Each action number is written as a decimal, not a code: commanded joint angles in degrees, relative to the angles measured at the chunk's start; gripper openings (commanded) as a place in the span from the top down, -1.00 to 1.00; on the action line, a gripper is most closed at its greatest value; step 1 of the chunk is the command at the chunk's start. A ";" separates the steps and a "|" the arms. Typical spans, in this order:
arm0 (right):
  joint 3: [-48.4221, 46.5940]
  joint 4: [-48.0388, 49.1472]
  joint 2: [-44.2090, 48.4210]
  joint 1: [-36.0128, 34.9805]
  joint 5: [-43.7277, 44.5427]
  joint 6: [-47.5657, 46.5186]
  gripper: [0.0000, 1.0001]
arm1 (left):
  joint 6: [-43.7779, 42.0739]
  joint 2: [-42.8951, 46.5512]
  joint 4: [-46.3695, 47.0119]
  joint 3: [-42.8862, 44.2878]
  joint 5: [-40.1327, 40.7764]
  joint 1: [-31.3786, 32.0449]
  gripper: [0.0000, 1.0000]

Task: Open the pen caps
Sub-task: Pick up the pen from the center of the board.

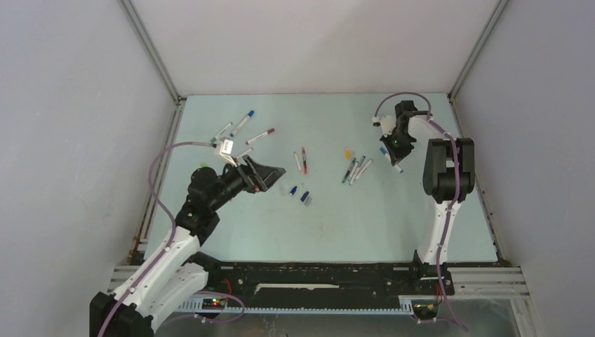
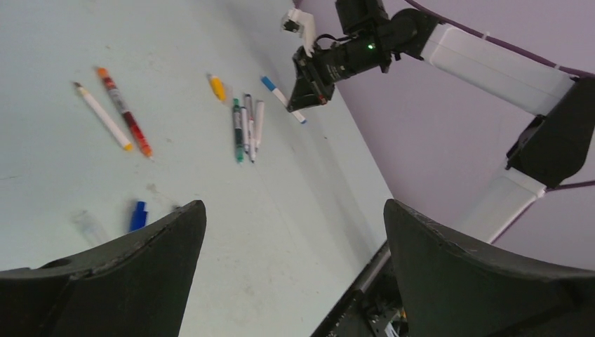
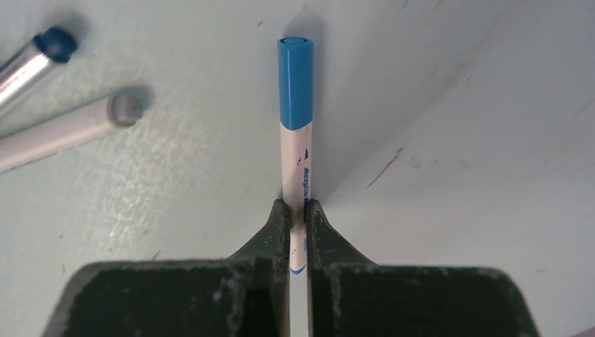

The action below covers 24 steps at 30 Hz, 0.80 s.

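Note:
My right gripper (image 3: pixel 297 207) is shut on the white barrel of a pen (image 3: pixel 296 165) lying on the table, gripping near its tail. The pen's blue cap (image 3: pixel 295 83) is still on the far end. From above, this gripper (image 1: pixel 394 156) sits at the back right over that pen (image 1: pixel 384 151). My left gripper (image 1: pixel 270 175) hangs open above the table's left middle with nothing between its fingers (image 2: pixel 168 239). Loose blue caps (image 1: pixel 293 189) (image 1: pixel 304 197) and a yellow cap (image 1: pixel 346 152) lie on the table.
A cluster of pens (image 1: pixel 354 170) lies left of the right gripper. Two more pens (image 1: pixel 301 161) lie mid-table, and three capped pens (image 1: pixel 242 123) sit at the back left. In the right wrist view, a dark-blue-capped pen (image 3: pixel 31 63) and a grey pen (image 3: pixel 63 130) lie nearby.

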<state>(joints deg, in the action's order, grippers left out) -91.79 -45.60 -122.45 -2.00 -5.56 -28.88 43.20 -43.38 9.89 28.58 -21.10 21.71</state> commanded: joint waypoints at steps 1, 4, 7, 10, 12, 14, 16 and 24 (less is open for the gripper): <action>5.75 0.43 7.22 0.77 -5.97 0.03 1.00 | 2.53 -1.48 6.39 -1.01 -2.20 4.80 -0.97; 10.03 1.41 14.39 1.40 -10.78 -1.41 1.00 | 1.73 -5.02 8.04 -0.65 -1.27 9.24 -0.97; 13.86 0.44 20.65 1.47 -16.57 -3.97 1.00 | 1.14 -8.78 10.57 0.22 -1.11 12.24 -0.97; 17.54 -0.75 26.40 1.49 -23.08 -7.32 1.00 | -0.17 -12.51 11.01 2.29 -1.12 14.47 -0.97; 20.00 -1.59 30.05 1.52 -27.25 -9.70 1.00 | 0.09 -15.11 11.77 3.52 -1.31 15.36 -0.97; 22.26 -2.94 33.83 0.66 -31.40 -12.99 1.00 | 1.83 -17.68 14.68 4.22 -2.12 15.87 -0.97; 24.84 -3.81 38.50 -1.20 -34.71 -16.34 1.00 | 5.56 -20.57 17.82 4.75 -3.06 15.97 -0.97; 34.15 1.74 50.12 -14.77 -29.16 -23.69 1.00 | 24.33 -34.00 33.88 6.66 -11.28 15.96 -0.97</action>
<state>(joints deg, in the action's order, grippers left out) -61.25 -47.88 -76.69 -10.66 -36.93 -47.31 56.21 -73.32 31.79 31.62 -26.87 37.39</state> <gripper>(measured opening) 0.037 0.985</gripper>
